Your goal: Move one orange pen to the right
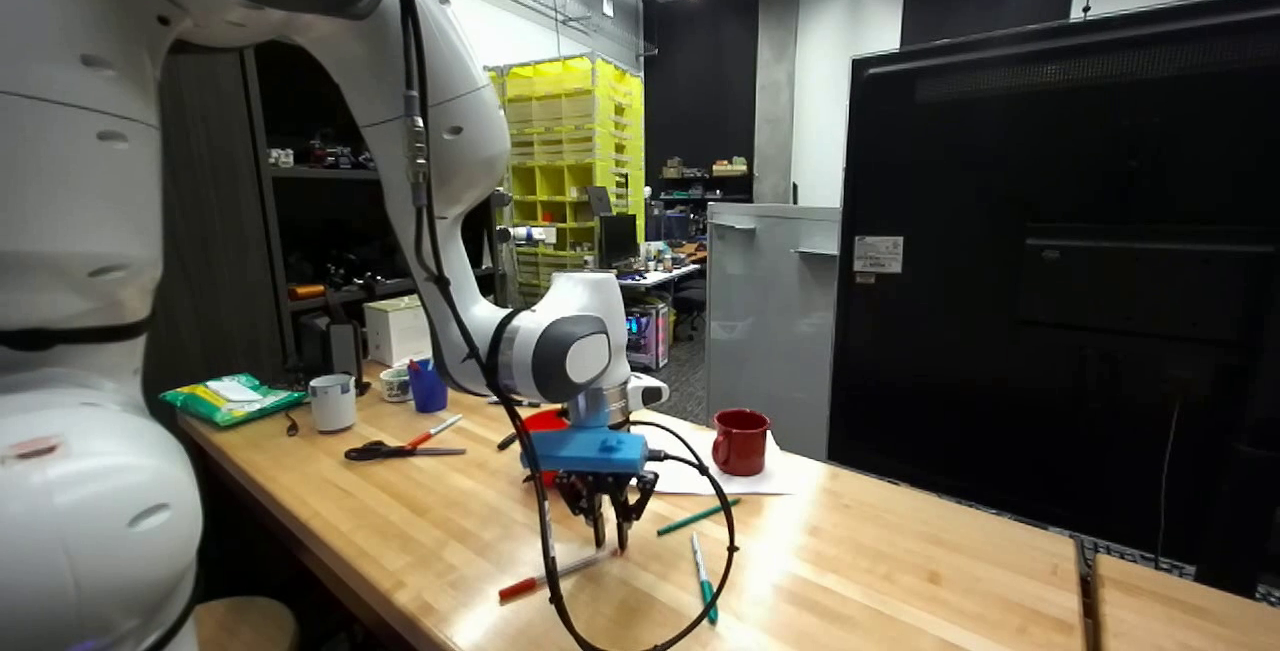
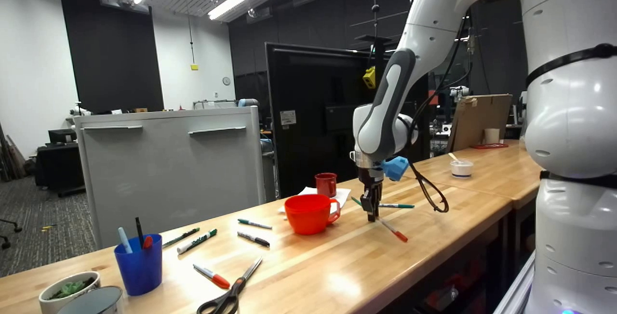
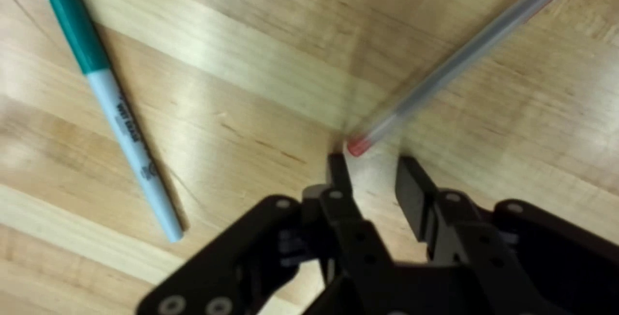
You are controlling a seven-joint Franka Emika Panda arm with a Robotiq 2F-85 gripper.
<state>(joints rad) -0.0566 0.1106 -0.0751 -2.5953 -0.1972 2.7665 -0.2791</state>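
Observation:
The orange pen (image 3: 445, 75), with a pale barrel and orange-red ends, lies flat on the wooden table. Its thicker red end (image 1: 520, 588) points away from the gripper in an exterior view. My gripper (image 3: 371, 159) points down close to the tabletop, its jaws parted partway. In the wrist view the pen's small red tip appears just beyond the left finger, near the mouth of the gap. Nothing is clasped between the fingers. In both exterior views the gripper (image 1: 611, 543) (image 2: 372, 217) stands at the pen's far end.
A teal-capped marker (image 3: 130, 121) and a thin green pen (image 1: 698, 517) lie nearby. A red bowl (image 2: 308, 213) and dark red mug (image 1: 741, 442) stand close behind. Scissors (image 2: 234, 292), a red-capped marker (image 2: 212, 275) and a blue cup (image 2: 138, 268) are farther along the table.

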